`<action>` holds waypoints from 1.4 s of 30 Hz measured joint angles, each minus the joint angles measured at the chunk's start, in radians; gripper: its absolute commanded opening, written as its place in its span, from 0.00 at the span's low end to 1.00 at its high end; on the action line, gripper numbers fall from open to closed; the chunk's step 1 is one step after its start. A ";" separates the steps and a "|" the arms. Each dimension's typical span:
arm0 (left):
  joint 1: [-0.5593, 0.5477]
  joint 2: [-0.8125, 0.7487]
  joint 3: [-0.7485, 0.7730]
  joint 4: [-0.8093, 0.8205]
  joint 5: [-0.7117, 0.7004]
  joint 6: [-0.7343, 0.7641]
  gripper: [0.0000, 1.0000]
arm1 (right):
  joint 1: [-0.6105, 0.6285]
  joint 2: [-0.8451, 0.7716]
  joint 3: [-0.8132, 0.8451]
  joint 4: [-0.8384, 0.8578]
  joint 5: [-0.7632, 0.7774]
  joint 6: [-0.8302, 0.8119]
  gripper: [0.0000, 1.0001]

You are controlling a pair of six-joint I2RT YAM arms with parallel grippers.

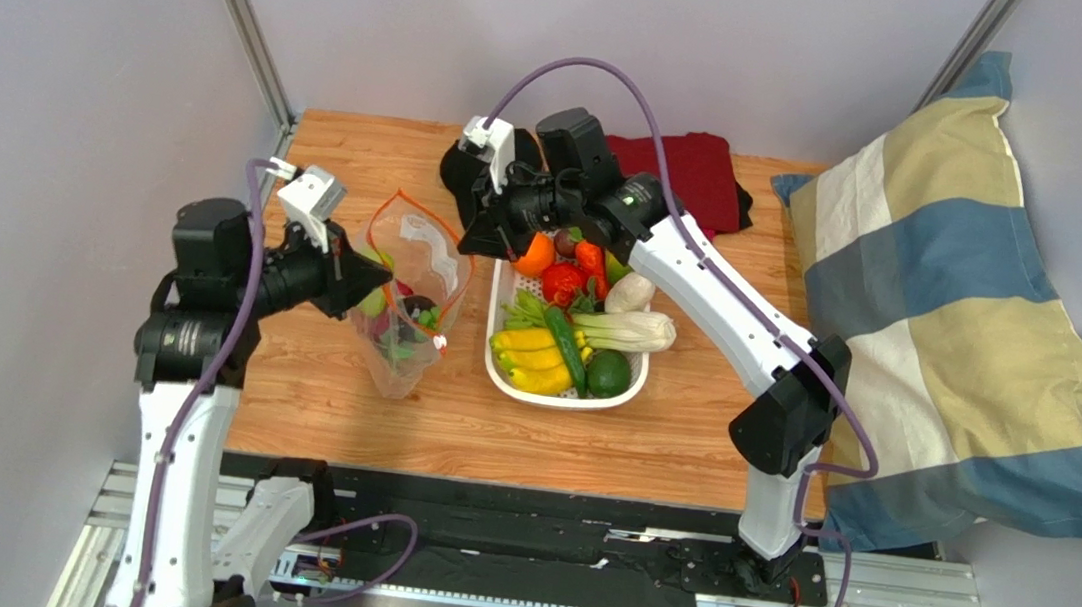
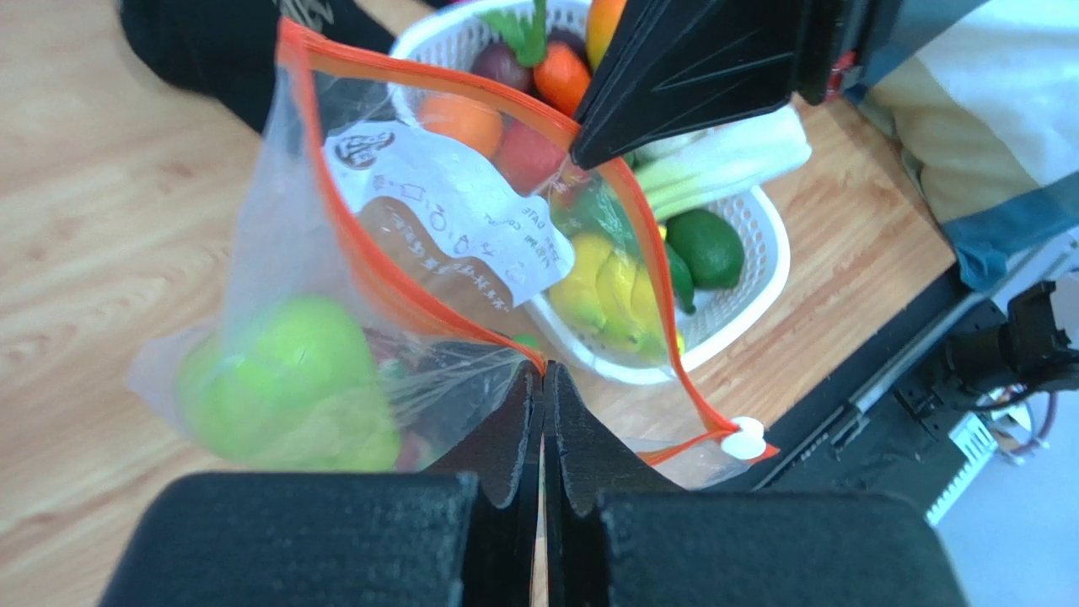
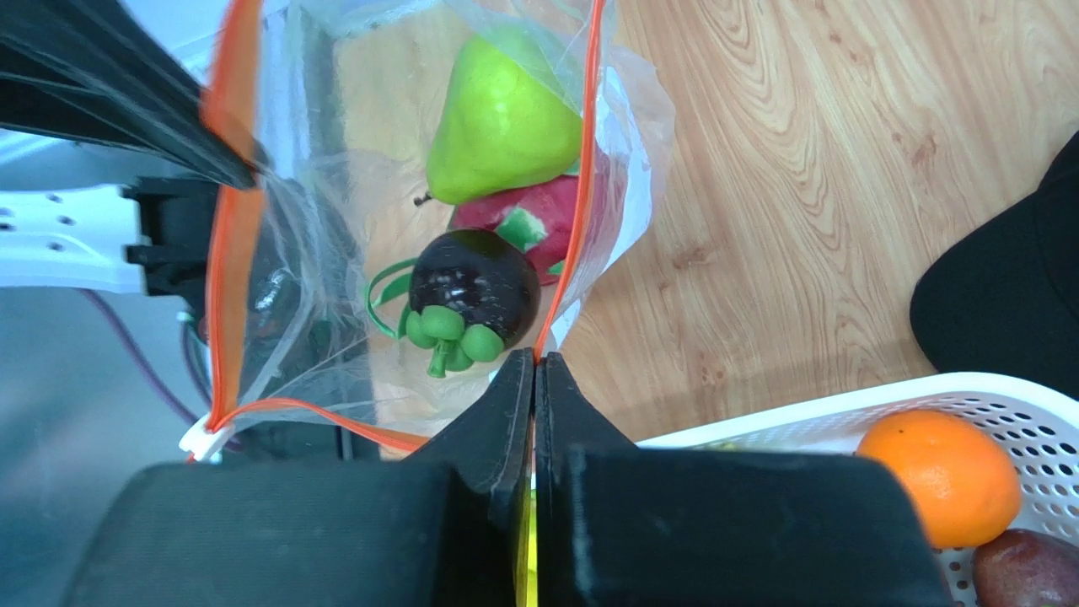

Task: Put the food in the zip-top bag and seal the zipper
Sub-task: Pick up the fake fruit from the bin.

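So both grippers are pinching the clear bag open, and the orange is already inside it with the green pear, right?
Not quite. The orange is not in the zip-top bag; it lies in the white basket, as the right wrist view shows. The rest holds: the left gripper and right gripper pinch the bag's mouth open, and the green pear is inside.

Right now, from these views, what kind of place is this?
Probably a robot lab cell, not a kitchen. Two arms are bolted to a metal rail at a wooden table's edge, plain panels on a metal frame enclose it, and the produce in the white basket looks plastic.
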 measured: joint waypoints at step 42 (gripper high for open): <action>-0.005 0.280 -0.061 -0.032 0.007 -0.013 0.00 | -0.403 0.160 -0.170 -0.161 0.386 -0.002 0.63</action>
